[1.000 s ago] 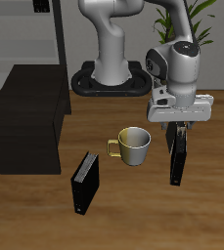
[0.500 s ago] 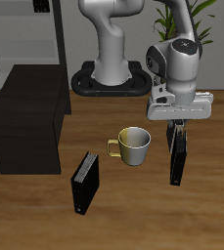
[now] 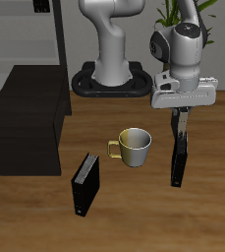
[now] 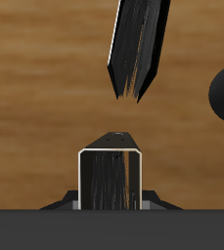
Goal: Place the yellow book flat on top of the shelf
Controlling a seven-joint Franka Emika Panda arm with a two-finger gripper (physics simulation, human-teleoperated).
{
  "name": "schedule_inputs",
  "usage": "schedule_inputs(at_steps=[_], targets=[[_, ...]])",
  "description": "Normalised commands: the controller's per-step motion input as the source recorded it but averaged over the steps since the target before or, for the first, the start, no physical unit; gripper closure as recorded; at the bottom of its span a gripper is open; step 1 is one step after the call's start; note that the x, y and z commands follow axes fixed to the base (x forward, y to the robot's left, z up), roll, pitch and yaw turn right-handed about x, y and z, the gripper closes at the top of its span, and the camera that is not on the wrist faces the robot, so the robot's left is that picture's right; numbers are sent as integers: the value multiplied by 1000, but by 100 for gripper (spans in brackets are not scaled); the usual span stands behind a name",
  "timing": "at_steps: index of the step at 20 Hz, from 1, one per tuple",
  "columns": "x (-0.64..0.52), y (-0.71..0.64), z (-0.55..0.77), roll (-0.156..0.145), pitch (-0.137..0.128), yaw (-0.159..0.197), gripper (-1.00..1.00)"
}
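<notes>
My gripper (image 3: 183,122) is shut on the yellow book (image 3: 182,136). I see the book edge-on, so it looks dark, and it hangs upright just above the table. In the wrist view the yellow book (image 4: 109,176) shows as a dark edge with a pale outline between the fingers. The shelf (image 3: 26,118), a large black cabinet with a flat top, stands well away across the table, beyond the mug. Nothing lies on its top.
A thin all-black book (image 3: 178,169) stands upright on the table just in front of the held book, and also shows in the wrist view (image 4: 138,49). A yellow mug (image 3: 134,146) sits between gripper and shelf. A thicker black book (image 3: 84,184) stands near the front edge.
The gripper has risen and carries the yellow book up from beside the thin black book, which stays standing.
</notes>
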Motion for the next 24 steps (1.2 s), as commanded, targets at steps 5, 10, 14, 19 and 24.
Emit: schedule_inputs(at_steps=[5, 10, 14, 19, 24], targets=[[-158, -84, 415, 16, -7, 13, 100], [-230, -79, 499, -1, -41, 28, 100], [-141, -102, 367, -20, -36, 25, 100], [-228, -110, 495, -21, -51, 29, 100], [-192, -105, 454, -40, -71, 52, 100]])
